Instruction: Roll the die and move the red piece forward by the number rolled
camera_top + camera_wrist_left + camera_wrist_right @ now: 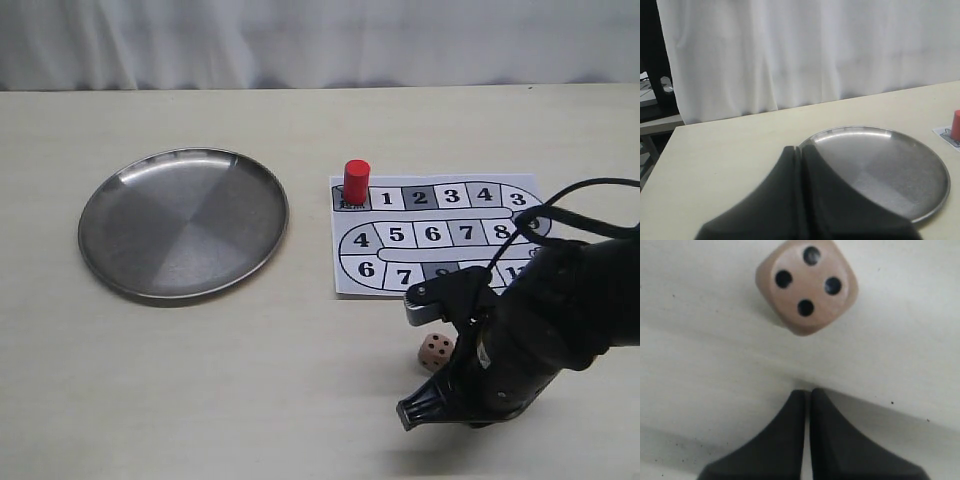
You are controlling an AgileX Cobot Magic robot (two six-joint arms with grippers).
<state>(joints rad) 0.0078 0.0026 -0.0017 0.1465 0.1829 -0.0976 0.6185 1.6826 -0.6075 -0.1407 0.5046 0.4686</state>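
Observation:
The die [435, 352] lies on the table just in front of the board, beside my right arm [520, 340]. In the right wrist view the die [806, 286] shows four pips on top. My right gripper [807, 392] is shut with nothing in it, its tips a short way from the die and not touching it. The red piece [356, 181] stands upright on the board's start square, left of square 1. My left gripper [801, 149] is shut and empty, held level well above the table, away from the metal plate [890, 170]. The red piece [956, 125] shows at that view's edge.
The round metal plate [183, 222] lies on the left of the table with nothing in it. The numbered paper board [430, 234] lies to its right, partly covered by my right arm and its cable [560, 195]. A white curtain hangs behind the table.

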